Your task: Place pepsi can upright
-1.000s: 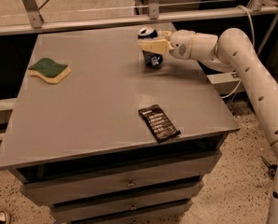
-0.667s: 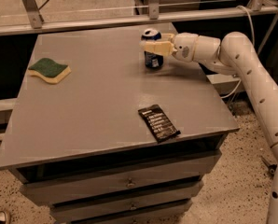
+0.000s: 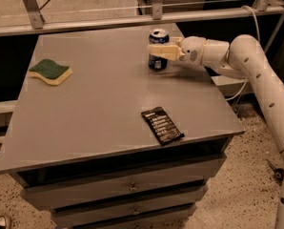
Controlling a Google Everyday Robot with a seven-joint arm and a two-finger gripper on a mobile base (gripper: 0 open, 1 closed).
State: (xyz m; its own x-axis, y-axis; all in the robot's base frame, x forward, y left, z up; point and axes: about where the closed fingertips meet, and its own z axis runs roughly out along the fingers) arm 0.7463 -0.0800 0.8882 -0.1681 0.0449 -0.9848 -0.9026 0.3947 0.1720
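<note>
A grey table [image 3: 85,113] with drawers [image 3: 127,187] beneath it is seen from above and in front. Toward the far right part of its top stands the pepsi can [image 3: 156,64] – dark blue, silver top facing up, upright, with its base on the table surface.

A white robot arm [image 3: 256,70] reaches in from the right edge of the view and runs roughly level across the table's far right corner. At its end, the gripper [image 3: 155,47] is opening around the can at about mid-height: one cream-coloured finger [image 3: 163,52] is in front of the side of the can that faces the camera, and the other is mostly hidden behind it.

Near the table's left edge, well apart from the can, lies a sponge [image 3: 50,71] – green on top, yellow underneath. Close to the front right edge lies a flat black snack-bar wrapper [image 3: 162,125], set at a slant. A metal rail [image 3: 85,25] runs behind the table, and the floor [image 3: 247,194] on the right is speckled.
</note>
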